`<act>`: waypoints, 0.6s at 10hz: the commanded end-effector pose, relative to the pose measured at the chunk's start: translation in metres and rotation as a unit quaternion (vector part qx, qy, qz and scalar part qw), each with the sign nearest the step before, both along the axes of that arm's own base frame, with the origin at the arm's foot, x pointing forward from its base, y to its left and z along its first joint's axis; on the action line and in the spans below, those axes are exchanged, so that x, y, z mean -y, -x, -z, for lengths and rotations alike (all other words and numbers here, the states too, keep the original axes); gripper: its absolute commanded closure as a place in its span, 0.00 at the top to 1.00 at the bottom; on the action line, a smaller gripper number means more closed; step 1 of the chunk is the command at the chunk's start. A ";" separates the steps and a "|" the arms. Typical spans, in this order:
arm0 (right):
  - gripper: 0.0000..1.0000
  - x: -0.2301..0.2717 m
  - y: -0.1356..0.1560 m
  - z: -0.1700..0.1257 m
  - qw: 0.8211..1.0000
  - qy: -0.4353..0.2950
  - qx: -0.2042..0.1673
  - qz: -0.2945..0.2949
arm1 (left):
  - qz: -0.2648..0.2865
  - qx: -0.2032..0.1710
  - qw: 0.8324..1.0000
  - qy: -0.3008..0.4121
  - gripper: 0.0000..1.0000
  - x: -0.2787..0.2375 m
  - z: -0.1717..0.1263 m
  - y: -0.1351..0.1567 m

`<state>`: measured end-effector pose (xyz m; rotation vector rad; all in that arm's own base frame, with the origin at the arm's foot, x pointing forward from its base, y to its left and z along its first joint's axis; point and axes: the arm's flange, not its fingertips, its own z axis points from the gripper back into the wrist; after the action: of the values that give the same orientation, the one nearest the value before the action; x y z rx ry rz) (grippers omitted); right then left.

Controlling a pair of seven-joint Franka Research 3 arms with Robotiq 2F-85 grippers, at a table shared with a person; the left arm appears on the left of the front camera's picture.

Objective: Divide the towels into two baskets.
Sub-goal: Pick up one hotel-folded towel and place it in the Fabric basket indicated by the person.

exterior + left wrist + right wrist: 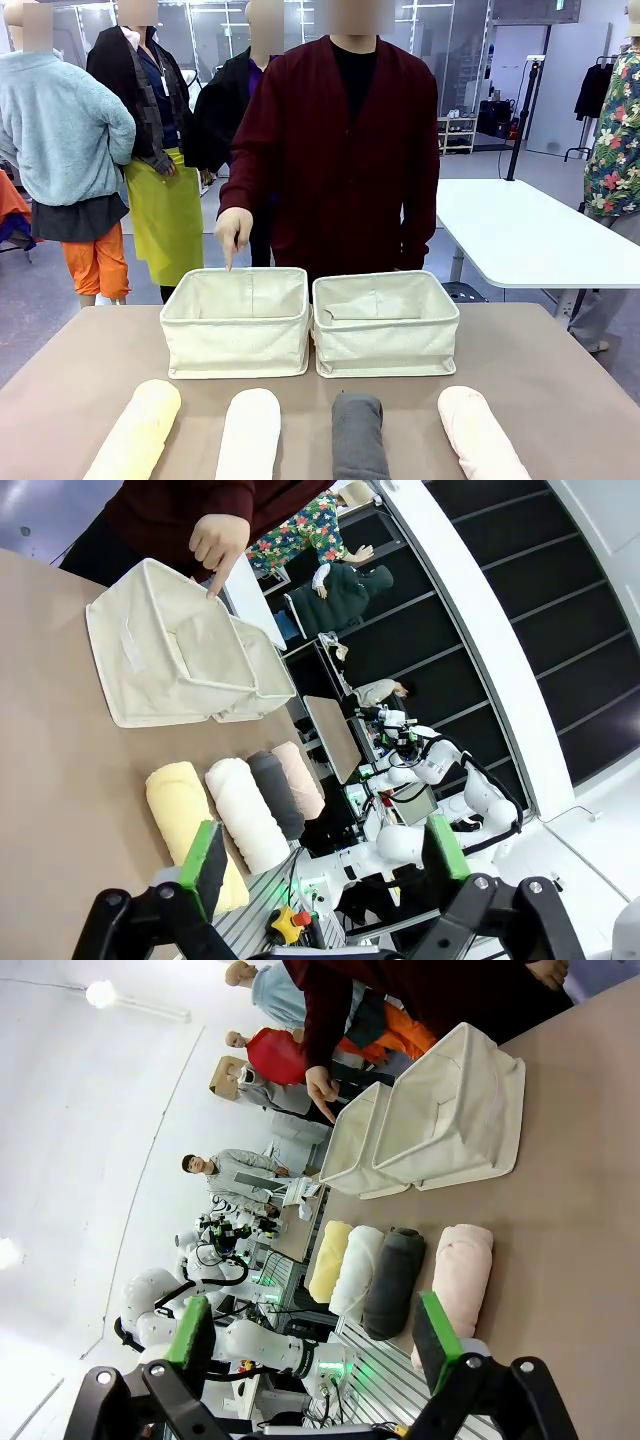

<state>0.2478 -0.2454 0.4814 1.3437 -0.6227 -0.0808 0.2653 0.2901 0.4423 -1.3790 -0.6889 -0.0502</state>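
Left gripper (325,853) and right gripper (315,1330): both jaws wide, empty, raised on the robot's side. Yellow towel (138,430), white towel (250,435), grey towel (358,436) and pink towel (480,436) lie in a row just robot-side of the baskets (236,340). Bare table (570,390) flanks the baskets. Person's hand (234,232) points at the left one's far rim.

Nothing sits between the spread fingers of my left gripper (325,848) or my right gripper (315,1332), and both hang well short of the towels (248,435). Ahead and below, the four rolls lie in a row with slim strips of bare table (560,390) between them. Beyond runs a free band of tabletop, then two baskets (235,345) pressed side by side (no passage between them), mouths gaping upward. A person's hand (233,232) hangs over the far rim of the one ahead of my left gripper, finger pointing down. Open tabletop flanks both outer sides.
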 end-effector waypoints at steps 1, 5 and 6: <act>1.00 0.001 0.003 -0.003 1.000 0.000 0.006 -0.001 | 0.002 0.001 1.000 0.003 1.00 -0.002 0.000 0.004; 1.00 0.001 0.003 -0.003 1.000 0.000 0.006 -0.001 | 0.053 -0.023 0.995 -0.082 1.00 0.045 -0.021 -0.008; 1.00 0.001 0.003 -0.003 1.000 0.000 0.006 -0.001 | 0.077 -0.046 0.986 -0.139 1.00 0.075 -0.026 -0.015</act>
<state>0.2481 -0.2452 0.4812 1.3441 -0.6212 -0.0805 0.2820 0.2501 0.4597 -1.2637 -0.5582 -0.1626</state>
